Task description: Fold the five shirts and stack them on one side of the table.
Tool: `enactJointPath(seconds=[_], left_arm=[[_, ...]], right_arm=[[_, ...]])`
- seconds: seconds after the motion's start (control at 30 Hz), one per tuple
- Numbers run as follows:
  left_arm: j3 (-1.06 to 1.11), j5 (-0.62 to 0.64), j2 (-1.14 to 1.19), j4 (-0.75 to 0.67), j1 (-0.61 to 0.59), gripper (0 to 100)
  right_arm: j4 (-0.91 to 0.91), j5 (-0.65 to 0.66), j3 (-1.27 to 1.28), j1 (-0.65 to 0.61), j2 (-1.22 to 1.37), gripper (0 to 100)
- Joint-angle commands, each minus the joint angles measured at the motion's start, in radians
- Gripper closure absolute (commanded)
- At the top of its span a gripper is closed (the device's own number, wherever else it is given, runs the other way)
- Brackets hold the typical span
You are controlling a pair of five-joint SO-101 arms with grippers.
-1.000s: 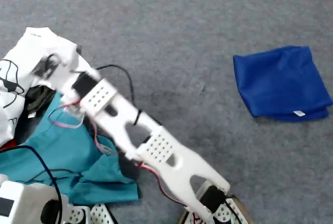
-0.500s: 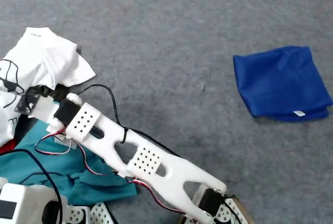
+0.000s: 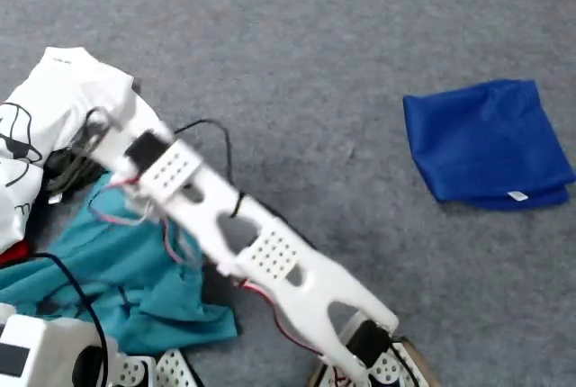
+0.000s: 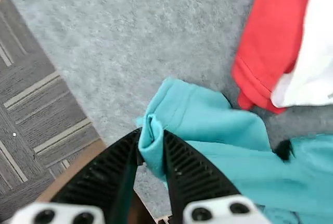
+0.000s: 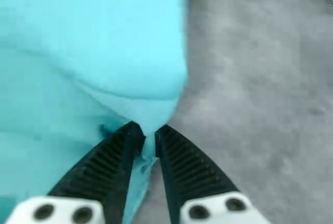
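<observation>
teal shirt [image 3: 99, 265] — near-left corner of counter [image 3: 315, 90] | left claw [image 4: 151, 141], right claw [image 5: 147, 134]: each pinching a thin teal fold | risk: shallow bite slips under tension, or lift drags red shirt [image 4: 270, 36] along

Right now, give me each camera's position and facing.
High view: fixed above the table, looking down on blue shirt, white shirt and teal shirt; an arm crosses it.
Left wrist view: on the left arm, facing past the left gripper, shut on the teal shirt, toward the red shirt.
Right wrist view: on the right arm, facing past the right gripper, shut on the teal shirt.
Shared: teal shirt.
</observation>
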Motion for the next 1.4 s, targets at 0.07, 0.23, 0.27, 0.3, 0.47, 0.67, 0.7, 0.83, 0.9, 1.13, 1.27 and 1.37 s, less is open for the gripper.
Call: enactJointPath(seconds=[0.07,0.23,0.27,0.3,0.47,0.67,0.7,0.83,0.9,1.13,1.27,1.37], left_arm=[[0.054,-0.011,-0.030,0.009,0.097,98],[0.149,-0.011,-0.030,0.009,0.232,98],[0.175,-0.008,-0.030,0.009,0.273,98],[0.203,-0.006,-0.031,0.009,0.316,98],[0.311,0.026,-0.036,0.009,0.585,98],[0.388,0.135,-0.030,0.009,0.873,98],[0.388,0.146,-0.030,0.009,0.888,98],[0.388,0.143,-0.030,0.009,0.881,98],[0.388,0.117,-0.030,0.009,0.839,98],[0.402,0.015,-0.030,0.009,0.700,98],[0.445,0.012,-0.030,0.009,0.707,98],[0.485,0.014,-0.038,0.009,0.718,98]], right_arm=[[0.021,-0.006,0.498,0.119,-0.374,99.7],[0.020,0.009,0.957,0.251,-0.677,99.7],[0.020,0.029,1.029,0.278,-0.730,99.7],[0.020,0.052,1.095,0.306,-0.783,99.7],[0.020,0.120,1.383,0.432,-0.989,99.7],[0.018,0.184,1.623,0.469,-1.161,99.1],[0.018,0.176,1.643,0.466,-1.184,96.6],[0.020,0.176,1.669,0.476,-1.288,73.6],[0.020,0.186,1.667,0.476,-1.343,63.6],[0.006,0.216,1.561,0.476,-1.437,67.7],[-0.072,0.112,1.331,0.473,-1.297,81.8],[-0.075,0.040,1.116,0.460,-1.089,84.6]])
